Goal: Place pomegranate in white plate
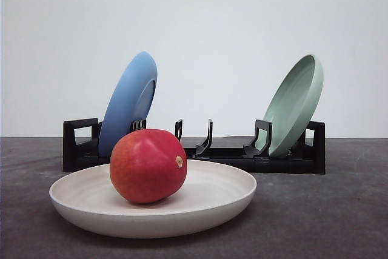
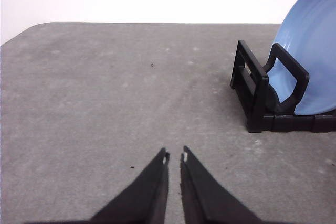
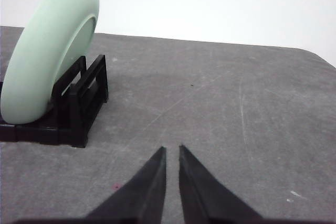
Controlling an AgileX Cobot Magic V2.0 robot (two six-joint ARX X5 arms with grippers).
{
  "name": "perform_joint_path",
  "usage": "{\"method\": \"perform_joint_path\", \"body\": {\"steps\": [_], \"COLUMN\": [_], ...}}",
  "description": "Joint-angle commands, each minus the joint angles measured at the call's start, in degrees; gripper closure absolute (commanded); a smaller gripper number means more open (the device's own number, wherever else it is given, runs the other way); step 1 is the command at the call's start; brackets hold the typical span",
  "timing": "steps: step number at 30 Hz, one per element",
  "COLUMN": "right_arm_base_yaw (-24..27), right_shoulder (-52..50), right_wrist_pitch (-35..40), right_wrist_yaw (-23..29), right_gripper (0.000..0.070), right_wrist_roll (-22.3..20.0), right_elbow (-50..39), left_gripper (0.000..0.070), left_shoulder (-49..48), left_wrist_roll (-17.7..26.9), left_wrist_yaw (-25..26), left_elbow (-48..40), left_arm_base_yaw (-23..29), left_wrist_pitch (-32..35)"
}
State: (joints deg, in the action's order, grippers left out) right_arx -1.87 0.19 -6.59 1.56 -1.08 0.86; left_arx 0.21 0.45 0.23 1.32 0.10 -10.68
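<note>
I see pomegranate [image 1: 148, 165] glossy red, rounded, tan stem nub facing right, resting inside white plate [image 1: 230, 195], left of plate centre. Plate matte cream, shallow, in front of black rack [image 1: 285, 161]. Left gripper [image 2: 174, 157] fingers nearly together, empty. Right gripper [image 3: 172, 149] likewise.

- the front view is sitting low, almost at table [image 1: 339, 222] height, looking forward and close up at the white plate [image 1: 91, 201], with the black rack [image 1: 291, 161] behind it and a pale wall beyond.
- the left wrist view is looking down over the left gripper [image 2: 175, 157] across the grey surface, catching the rack's end with the blue plate [image 2: 315, 51].
- the right wrist view is looking likewise over the right gripper [image 3: 172, 150], catching the opposite end with the green plate [image 3: 47, 56].
- each wrist view is sharing one rack end with the front view.
</note>
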Motion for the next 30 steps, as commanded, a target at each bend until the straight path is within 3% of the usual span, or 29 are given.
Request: {"method": "perform_joint_path", "body": {"steps": [1, 30], "right_arm_base_yaw": [-0.04, -0.04], "right_shoulder": [0.02, 0.02], "right_wrist_pitch": [0.61, 0.61], "right_wrist_yaw": [0.01, 0.02], "right_gripper": [0.066, 0.066], "right_wrist_roll": [0.64, 0.63], "right_elbow": [-0.22, -0.22], "left_gripper": [0.0674, 0.0674], "left_shoulder": [-0.02, -0.02], "left_wrist_roll": [0.54, 0.54], "left_wrist_yaw": [-0.11, -0.11], "left_elbow": [-0.63, -0.63], "left_arm_base_yaw": [-0.07, -0.07], "left_wrist_pitch": [-0.04, -0.03]}}
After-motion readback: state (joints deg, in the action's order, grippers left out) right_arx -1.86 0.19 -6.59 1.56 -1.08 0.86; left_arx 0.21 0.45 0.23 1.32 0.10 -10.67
